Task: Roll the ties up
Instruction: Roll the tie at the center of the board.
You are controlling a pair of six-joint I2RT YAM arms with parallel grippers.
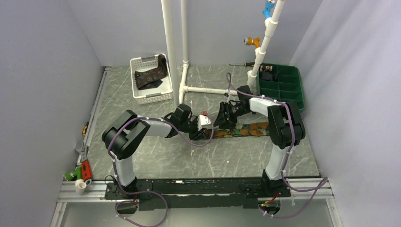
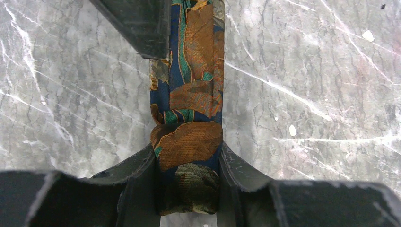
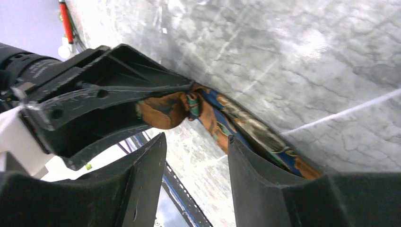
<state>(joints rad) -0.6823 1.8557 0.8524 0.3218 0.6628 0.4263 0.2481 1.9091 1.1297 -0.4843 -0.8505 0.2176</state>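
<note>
With the left gripper (image 2: 188,158) clenched on the rolled end of the dark orange-and-teal fabric tie (image 2: 194,85) and the right gripper (image 3: 195,146) standing open, the roll may unwind.

Your tie (image 2: 189,94) is printed woven cloth with a soft sheen; the table (image 2: 307,71) looks like smooth, faintly glossy stone.

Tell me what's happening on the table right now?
The left tool is clamped on the rolled-up end of the orange and teal tie, whose remainder lies along the table. The right tool is open alongside it, gripping nothing. A second tie sits in the white basket.
</note>
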